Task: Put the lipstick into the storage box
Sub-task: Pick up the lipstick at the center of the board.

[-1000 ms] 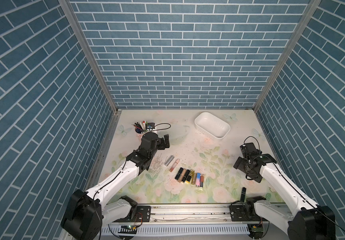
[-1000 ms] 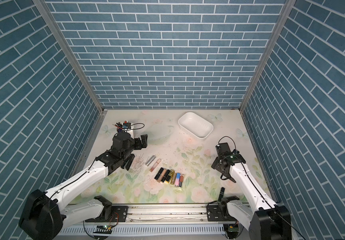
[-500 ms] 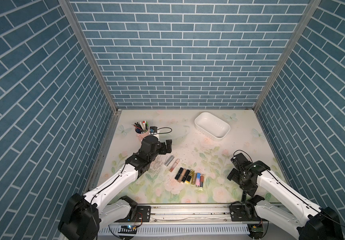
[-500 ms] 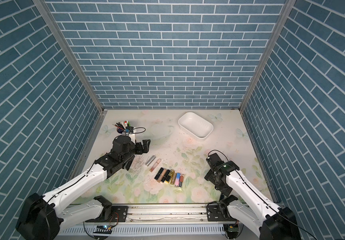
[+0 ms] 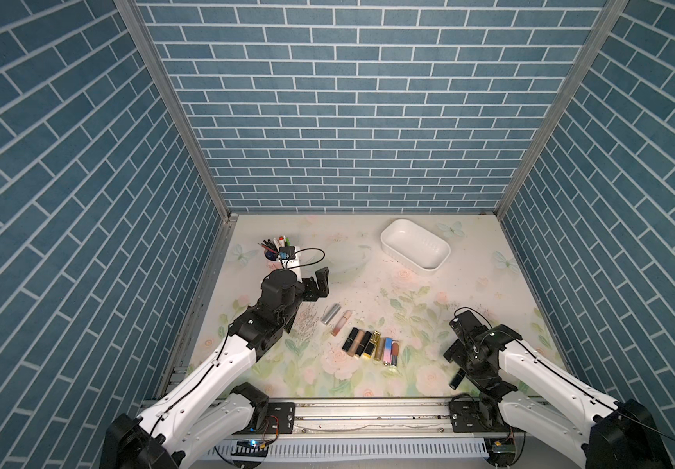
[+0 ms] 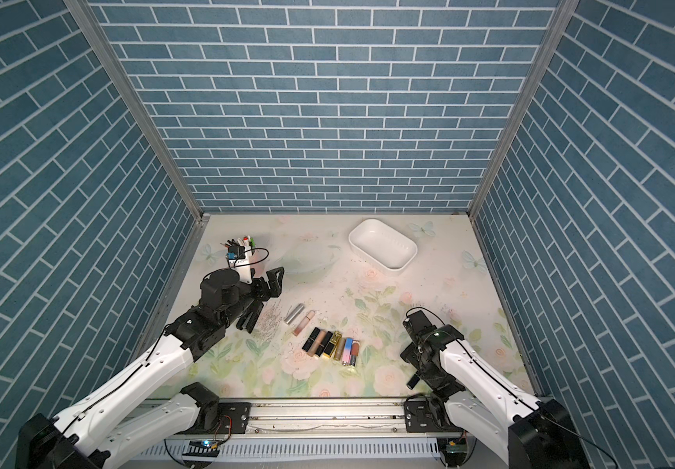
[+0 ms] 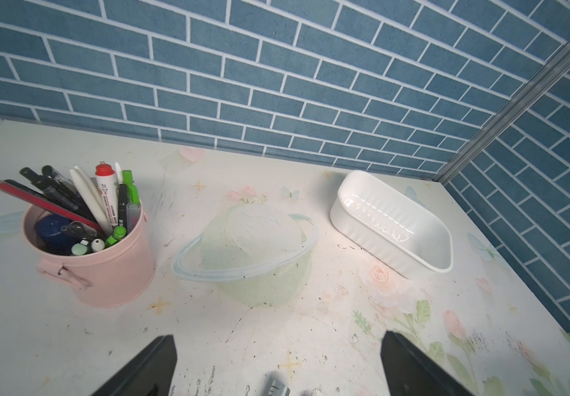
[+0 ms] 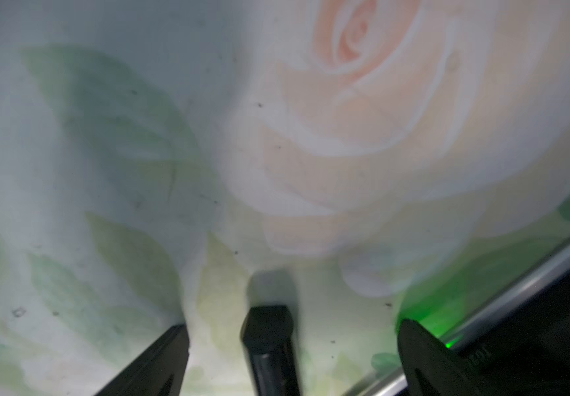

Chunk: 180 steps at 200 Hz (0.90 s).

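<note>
Right gripper hovers, jaws spread, straddling black lipstick, well apart from storage box, toward robot's side. Judgement: centre tube between fingers, lower, pinch mid-body squarely before lifting. Left gripper, jaws likewise spread, hangs nearer box.

Bright, even light; blurred right-wrist view

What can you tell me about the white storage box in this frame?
The storage box is a shallow white rectangular tub with rounded corners, glossy like plastic. The left wrist view shows its ribbed outer wall and raised ridges on its base. It stands upright, open-topped and empty, on the floral table toward the far right corner, askew to the walls. Only the table touches it.
</note>
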{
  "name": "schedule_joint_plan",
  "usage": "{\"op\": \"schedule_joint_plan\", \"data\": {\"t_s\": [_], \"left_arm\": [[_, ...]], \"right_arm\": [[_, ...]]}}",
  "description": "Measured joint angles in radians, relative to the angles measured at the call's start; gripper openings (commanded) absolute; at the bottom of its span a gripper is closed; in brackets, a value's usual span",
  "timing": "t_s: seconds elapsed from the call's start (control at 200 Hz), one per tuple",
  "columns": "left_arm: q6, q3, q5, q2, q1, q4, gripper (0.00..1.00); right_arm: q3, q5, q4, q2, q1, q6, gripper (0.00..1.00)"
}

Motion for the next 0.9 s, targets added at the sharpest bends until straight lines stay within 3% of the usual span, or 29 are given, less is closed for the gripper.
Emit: {"op": "schedule_joint_plan", "data": {"t_s": [0.22,0.445,0.575,0.785,0.9], "left_arm": [[0.001,0.007,-0.009,0.002,0.000,-0.005,1.00],[0.001,0.007,-0.017,0.001,0.000,-0.007,1.00],[0.001,0.007,-0.022,-0.006,0.000,-0.016,1.00],[0.001,0.007,-0.030,-0.036,0.000,-0.029,1.00],[0.000,0.007,-0.036,-0.051,0.000,-0.044,1.00]], "right_arm": [[0.003,-0.007,0.026,0.022,0.016,0.018,0.85],[0.035,0.006,0.086,0.095,0.134,0.084,0.77],[0.050,0.018,0.123,0.135,0.195,0.124,0.62],[0.063,0.036,0.152,0.166,0.246,0.163,0.26],[0.071,0.042,0.155,0.179,0.259,0.168,0.23]]}}
